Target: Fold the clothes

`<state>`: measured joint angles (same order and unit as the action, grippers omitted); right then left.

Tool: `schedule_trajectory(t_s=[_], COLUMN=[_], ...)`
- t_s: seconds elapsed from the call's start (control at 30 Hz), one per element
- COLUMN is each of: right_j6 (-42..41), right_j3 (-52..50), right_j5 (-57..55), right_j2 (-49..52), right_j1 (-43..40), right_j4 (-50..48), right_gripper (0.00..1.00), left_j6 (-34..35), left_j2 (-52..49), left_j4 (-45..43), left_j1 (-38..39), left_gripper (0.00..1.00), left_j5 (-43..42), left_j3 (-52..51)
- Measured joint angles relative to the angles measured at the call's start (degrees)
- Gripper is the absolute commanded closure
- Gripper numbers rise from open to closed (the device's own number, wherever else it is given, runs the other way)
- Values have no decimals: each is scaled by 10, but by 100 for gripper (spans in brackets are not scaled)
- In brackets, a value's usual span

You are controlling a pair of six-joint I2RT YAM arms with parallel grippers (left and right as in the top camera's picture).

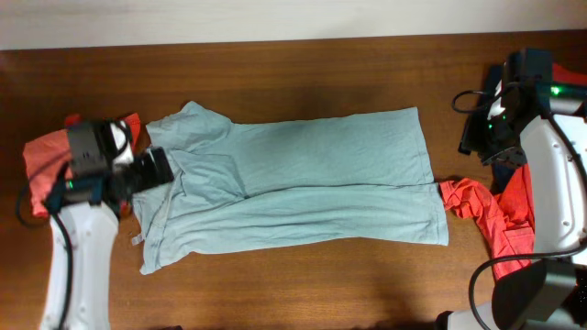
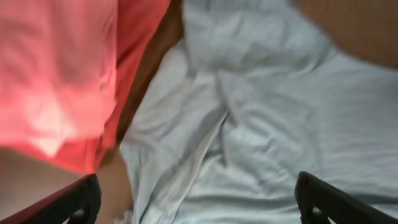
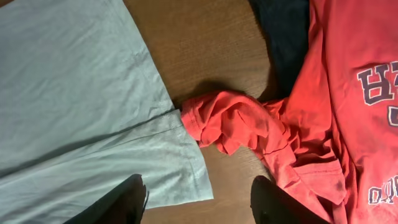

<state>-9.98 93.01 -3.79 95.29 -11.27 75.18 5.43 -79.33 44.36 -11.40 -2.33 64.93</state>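
Shirt [image 1: 303, 174] seems folded once lengthwise, cross folds remaining; left gripper [image 2: 199, 202] and right gripper [image 3: 202, 199] gape empty.

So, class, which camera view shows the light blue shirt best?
The overhead view: the light blue shirt shows there whole, from sleeves to hem. The left wrist view shows only a blurred, wrinkled patch; the right wrist view only the hem end.

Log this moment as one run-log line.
pale blue shirt: spread on table | left claw: open, over its collar end | right claw: open, above hem corner beside red shirt
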Motion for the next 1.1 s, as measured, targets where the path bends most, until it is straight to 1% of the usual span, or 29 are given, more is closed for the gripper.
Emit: schedule_trajectory(t_s=[0.13,0.27,0.43,0.53,0.7,0.8,0.83,1.1], right_j6=[1,2,2,3,5,6,6,8], right_j3=[0,0,0,0,0,0,0,0], right_j5=[4,4,4,4,4,4,4,4], right_j2=[0,0,0,0,0,0,0,0], right_j1=[0,0,0,0,0,0,0,0], right_j4=[3,9,14,16,16,16,16,16], right_gripper=[40,40,39,39,39,39,39,39], left_j6=[-23,-40,-59,-65,-70,-71,-71,-74], left_j2=[-100,-217,-327,-372,-398,-402,-402,-422], left_j4=[22,36,42,40,-1,-38,-47,-68], left_j1=[0,0,-2,-12,-33,-37,-37,-36], left_gripper=[1,1,1,3,11,11,15,15], left_j5=[-37,-66,-83,-101,-140,-160,-165,-181], left_j3=[96,168,216,242,255,258,258,263])
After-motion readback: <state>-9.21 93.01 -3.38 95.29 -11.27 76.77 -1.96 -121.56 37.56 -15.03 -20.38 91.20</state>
